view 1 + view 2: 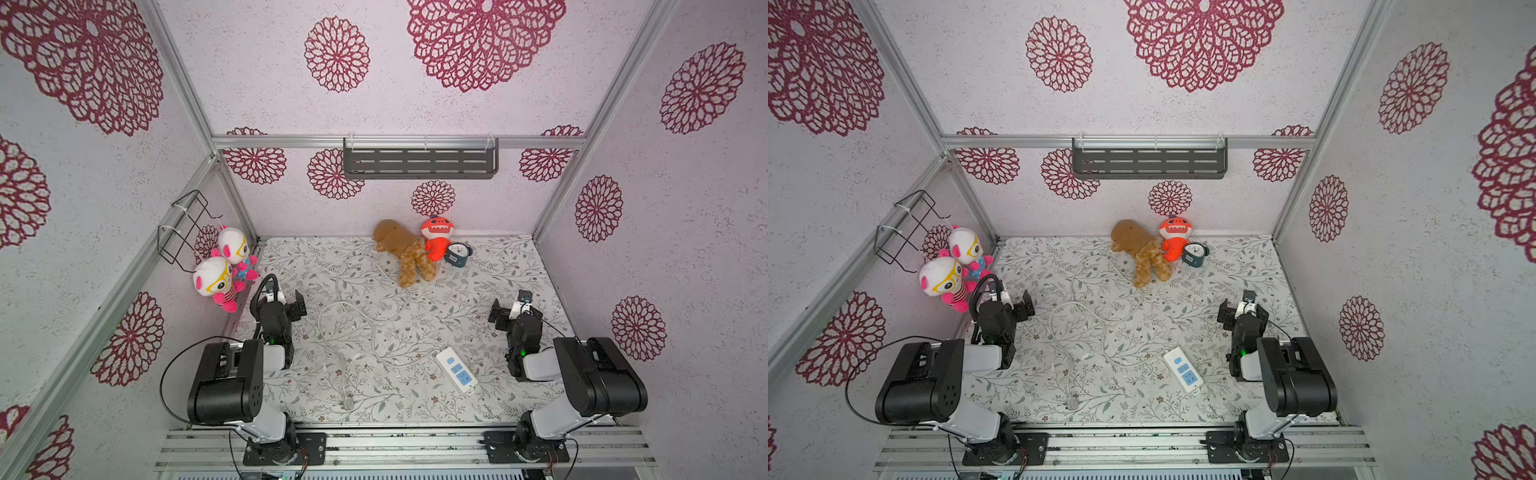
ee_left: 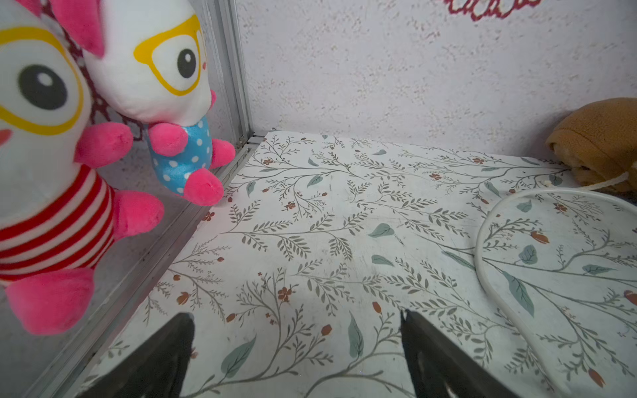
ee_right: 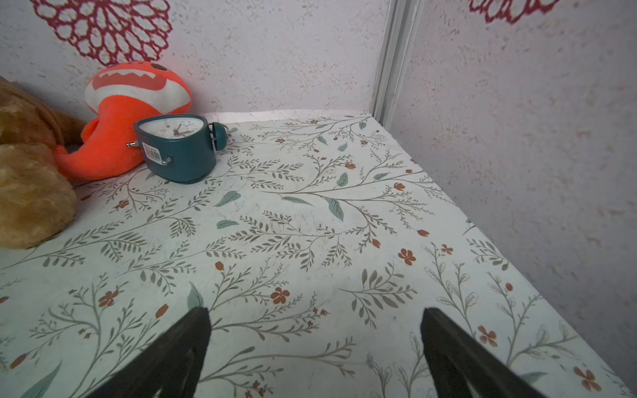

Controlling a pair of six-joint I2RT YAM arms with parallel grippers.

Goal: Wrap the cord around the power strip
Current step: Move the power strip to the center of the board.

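Best we pin white rectangular plastic power strip (image 1: 456, 369), 4 o'clock, with right gripper (image 3: 315, 312); left gripper (image 2: 296, 317) feeds thin white cord (image 2: 479, 258); both fingers wide apart, empty

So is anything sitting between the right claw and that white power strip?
Nothing visible. Only bare table lies between the open right claw and the power strip. The cord trails off the strip's other side, across the middle, and the plush toys and clock sit back by the wall.

A lab test booth dressed as a home: aluminium frame (image 1: 282, 142), flower-papered walls (image 1: 415, 104), robot arms (image 1: 226, 386) bolted to a near rail (image 1: 399, 442), plush toys (image 1: 405, 253) on the floral surface (image 1: 457, 299).
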